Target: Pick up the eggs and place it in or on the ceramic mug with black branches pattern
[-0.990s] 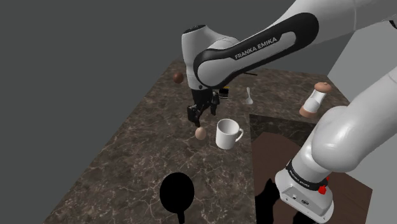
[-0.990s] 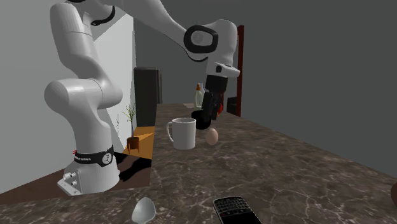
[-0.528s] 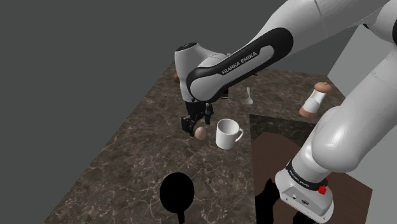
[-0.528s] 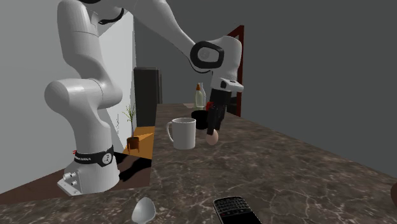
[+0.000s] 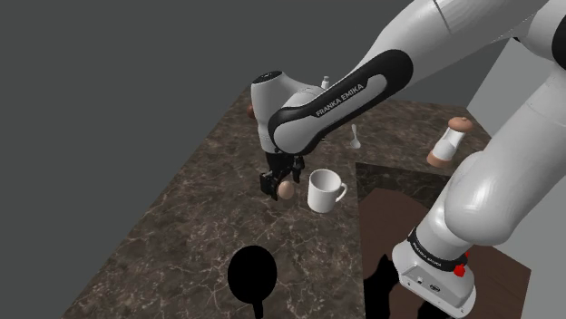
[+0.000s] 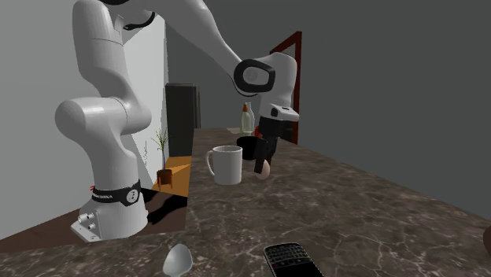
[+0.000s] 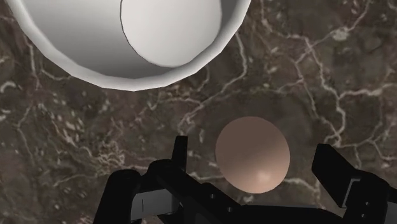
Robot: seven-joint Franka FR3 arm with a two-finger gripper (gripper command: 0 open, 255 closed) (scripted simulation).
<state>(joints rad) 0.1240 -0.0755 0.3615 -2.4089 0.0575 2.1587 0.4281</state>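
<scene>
Wrist view: claw (image 7: 256, 160) open, straddling egg (image 7: 252, 149), no contact seen.
Egg: likely light, brittle, smooth; take across middle, gently.
Mug (image 7: 83, 67): just beside.

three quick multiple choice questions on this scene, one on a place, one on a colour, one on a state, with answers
1. Where is the egg?
A) in the mug
B) on the counter, between the fingers of the gripper
C) on a plate

2. What colour is the mug?
A) white
B) black
C) brown

3. The gripper is:
A) shut on the egg
B) shut on nothing
C) open

Answers:
1 B: the egg lies on the counter beside the mug, with a finger on either side.
2 A: the mug is plain white inside and out.
3 C: the wrist view shows counter between each finger and the egg.
</scene>
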